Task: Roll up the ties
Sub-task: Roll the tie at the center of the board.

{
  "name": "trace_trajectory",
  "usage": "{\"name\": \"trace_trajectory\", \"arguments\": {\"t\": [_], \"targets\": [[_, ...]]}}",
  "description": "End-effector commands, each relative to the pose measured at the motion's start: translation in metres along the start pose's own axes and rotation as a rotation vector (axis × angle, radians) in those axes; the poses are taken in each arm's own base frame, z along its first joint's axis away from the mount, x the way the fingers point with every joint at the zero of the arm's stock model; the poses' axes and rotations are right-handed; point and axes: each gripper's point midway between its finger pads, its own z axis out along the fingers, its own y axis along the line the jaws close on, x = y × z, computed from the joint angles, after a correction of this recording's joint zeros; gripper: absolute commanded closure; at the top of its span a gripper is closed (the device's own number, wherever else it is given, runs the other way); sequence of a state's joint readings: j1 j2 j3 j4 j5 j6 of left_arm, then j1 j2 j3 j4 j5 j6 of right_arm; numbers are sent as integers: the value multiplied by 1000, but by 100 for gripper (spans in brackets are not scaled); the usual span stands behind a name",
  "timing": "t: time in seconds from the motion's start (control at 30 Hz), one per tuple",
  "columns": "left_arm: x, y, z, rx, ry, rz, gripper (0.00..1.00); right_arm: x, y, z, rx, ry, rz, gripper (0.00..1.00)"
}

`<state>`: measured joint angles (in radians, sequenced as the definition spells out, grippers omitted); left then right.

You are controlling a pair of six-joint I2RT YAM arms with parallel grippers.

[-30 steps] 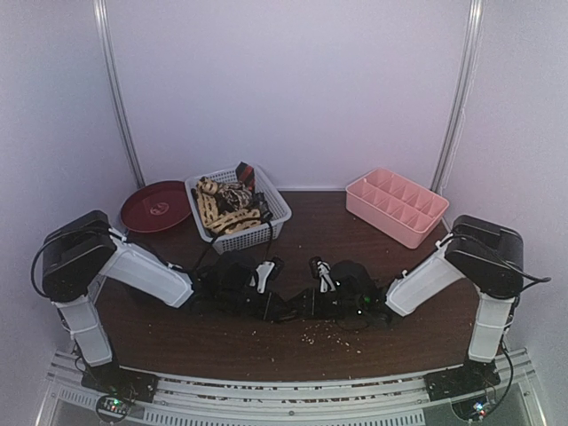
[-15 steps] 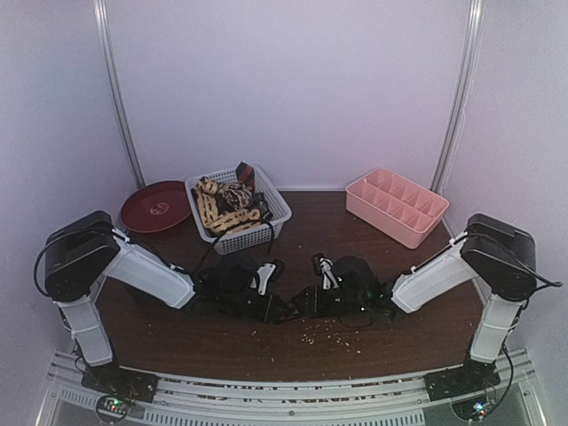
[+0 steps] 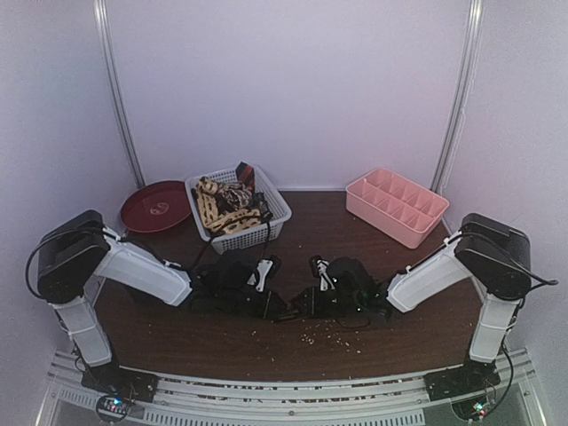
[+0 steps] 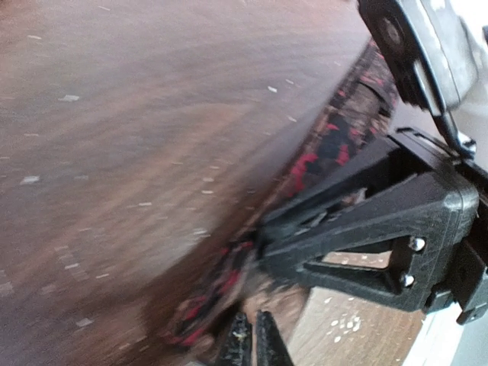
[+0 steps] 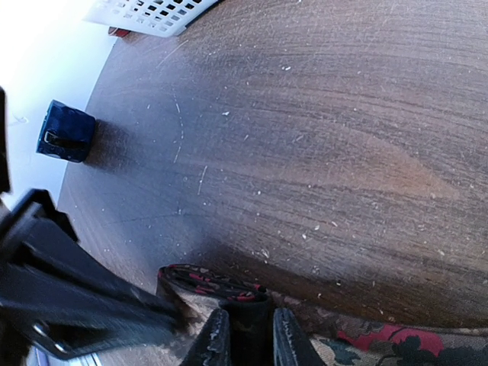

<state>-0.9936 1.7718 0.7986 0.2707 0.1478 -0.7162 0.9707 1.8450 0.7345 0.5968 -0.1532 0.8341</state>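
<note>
A dark tie with a red pattern lies on the brown table between my two grippers. In the right wrist view its end is a small roll, and my right gripper is shut on dark fabric of that roll. The flat part trails off to the right. In the left wrist view the tie runs diagonally. My left gripper is beside it, fingertips almost touching, with nothing seen between them. More ties are heaped in the white basket.
A pink divided tray stands at the back right and a dark red plate at the back left. A small dark blue mug stands on the table. Pale crumbs lie in front of the grippers.
Both arms stay low at the table's middle. The upper parts of both arms have shifted slightly; the grippers and the tie have hardly moved.
</note>
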Motion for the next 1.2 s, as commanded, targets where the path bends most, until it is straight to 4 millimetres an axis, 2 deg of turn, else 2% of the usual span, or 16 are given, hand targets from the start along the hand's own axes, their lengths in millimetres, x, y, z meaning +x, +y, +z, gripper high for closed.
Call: {"name": "trace_trajectory", "arguments": {"t": [0.0,0.13,0.23,0.67,1.0,1.17], "targets": [[-10,25,-23,-177,-36,-8,96,8,-9,3,41,23,-26,79],[7,40,-32,-233,4,-23,100,8,-9,2,42,22,-29,80],[19,41,-32,-208,16,-43,100,8,-8,2,39,19,-29,80],[34,24,-5,-50,34,-58,100,4,-8,-1,49,6,-40,80],[20,-1,-5,65,-8,-64,100,4,-10,-2,53,0,-52,81],[11,-6,-6,72,-22,-56,100,2,-12,-5,70,-8,-68,81]]}}
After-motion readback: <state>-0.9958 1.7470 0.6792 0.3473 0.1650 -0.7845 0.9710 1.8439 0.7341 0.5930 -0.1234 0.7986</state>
